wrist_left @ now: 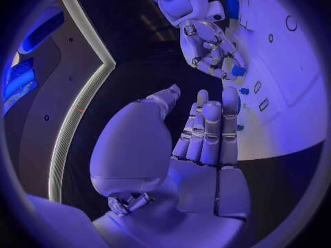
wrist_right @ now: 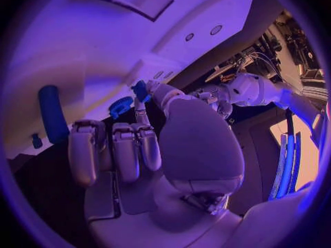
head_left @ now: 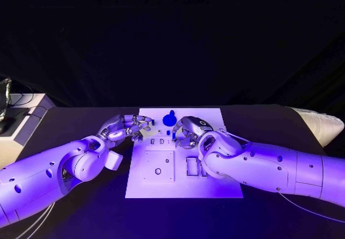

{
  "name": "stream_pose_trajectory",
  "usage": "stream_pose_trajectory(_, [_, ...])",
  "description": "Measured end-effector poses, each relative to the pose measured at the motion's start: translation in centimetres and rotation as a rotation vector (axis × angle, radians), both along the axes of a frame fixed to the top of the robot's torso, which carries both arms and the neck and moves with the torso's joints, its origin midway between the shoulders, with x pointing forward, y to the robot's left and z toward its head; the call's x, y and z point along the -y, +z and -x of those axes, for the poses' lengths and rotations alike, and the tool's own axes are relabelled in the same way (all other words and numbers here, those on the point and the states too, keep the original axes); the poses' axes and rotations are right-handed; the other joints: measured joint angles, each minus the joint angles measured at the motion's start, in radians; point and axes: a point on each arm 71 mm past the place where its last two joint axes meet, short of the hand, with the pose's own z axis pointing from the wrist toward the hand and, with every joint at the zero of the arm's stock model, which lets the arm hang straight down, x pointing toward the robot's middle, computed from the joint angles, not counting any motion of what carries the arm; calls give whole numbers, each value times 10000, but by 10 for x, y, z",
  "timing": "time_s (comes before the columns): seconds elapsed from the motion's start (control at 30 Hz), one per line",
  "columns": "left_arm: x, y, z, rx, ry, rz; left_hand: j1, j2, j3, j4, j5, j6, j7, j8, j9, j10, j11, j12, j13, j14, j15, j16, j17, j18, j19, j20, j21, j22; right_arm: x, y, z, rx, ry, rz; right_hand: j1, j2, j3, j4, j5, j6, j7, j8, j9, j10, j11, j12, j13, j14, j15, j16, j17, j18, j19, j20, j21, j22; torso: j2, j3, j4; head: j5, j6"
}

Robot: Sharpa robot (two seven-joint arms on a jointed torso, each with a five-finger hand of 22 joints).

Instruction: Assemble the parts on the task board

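You see the white task board (head_left: 181, 185) in the middle of the black table (head_left: 273, 119), with both hands over its far end.

The right hand (head_left: 188, 131) stands near the centre of the board's far part. In the right wrist view this hand (wrist_right: 148, 143) pinches a small blue part (wrist_right: 140, 90) between the thumb and a fingertip, while the other fingers stay bent and close together. The left wrist view shows the same small blue part (wrist_left: 238, 71) in the fingers of the right hand (wrist_left: 210, 47).

The left hand (head_left: 128, 127) is at about 9 o'clock from the right hand, over the board's left far edge. In its own wrist view the left hand (wrist_left: 200, 132) has its fingers straight and side by side, the thumb apart, and nothing in it, so it is released.

A round blue part (head_left: 169, 120) lies on the board at about 11 o'clock from the right hand, just beside it. A long blue cylinder part (wrist_right: 51, 112) lies on the board in the right wrist view.

A white box (head_left: 16, 133) stands at the table's left side, at 9 o'clock from the board, well apart.
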Motion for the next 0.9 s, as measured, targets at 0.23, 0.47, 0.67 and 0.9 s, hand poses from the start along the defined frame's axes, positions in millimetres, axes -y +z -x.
stream_pose_trajectory(0.23, [0, 0, 0, -16, -4, -9, 0, 0, 0, 0, 0, 0, 0, 0, 2, -2, -2, 6, 2, 0, 1, 0, 4, 0, -1, 0, 7, 3, -1, -2, -2, 0, -20, 41, 0, 0, 0, 0, -1, 0, 0, -1, -4, 0, 0, 0, -1, 0, 0, 0, 0, -1, 0, 0, 0, 0, 2, 0, -5, -10, -30])
stream_pose_trajectory(0.47, [1, -1, 0, -30, -8, -8, 0, 0, 0, 0, 0, 0, 0, 38, 1, -2, -2, 5, 27, -1, 1, 39, 16, 0, -1, 0, 7, 2, -3, -5, -1, -34, 89, 38, -40, -40, 0, 0, -1, 0, 0, -17, -4, 0, 0, 0, -2, 0, 0, 0, 0, -1, 0, 0, 0, -1, -3, 5, -11, 16, -59])
stream_pose_trajectory(0.67, [1, -2, 0, -49, -1, -12, 0, 0, 1, 0, 0, 0, 0, 38, 0, -2, -1, 5, 26, -2, 2, 39, 15, 0, -1, 0, 7, 1, -5, -7, 0, -76, 219, 38, -40, -40, 0, 0, -1, 0, 0, -17, -5, 0, 0, 0, -3, 0, 0, 0, 0, -1, 0, 0, 0, -1, -6, 5, -15, 24, -67])
stream_pose_trajectory(0.9, [1, -3, 0, -63, 2, -17, 0, 0, 1, 0, 0, 0, 0, 37, 0, -2, -1, 5, 25, -3, 3, 39, 14, 0, -1, 0, 7, 1, -6, -8, 1, -98, 326, 48, -72, -72, 0, 0, -1, -1, 0, -18, -10, 0, 0, 0, -4, 0, 0, 0, 0, -1, 0, 0, 0, 7, -6, 1, -15, 31, -88])
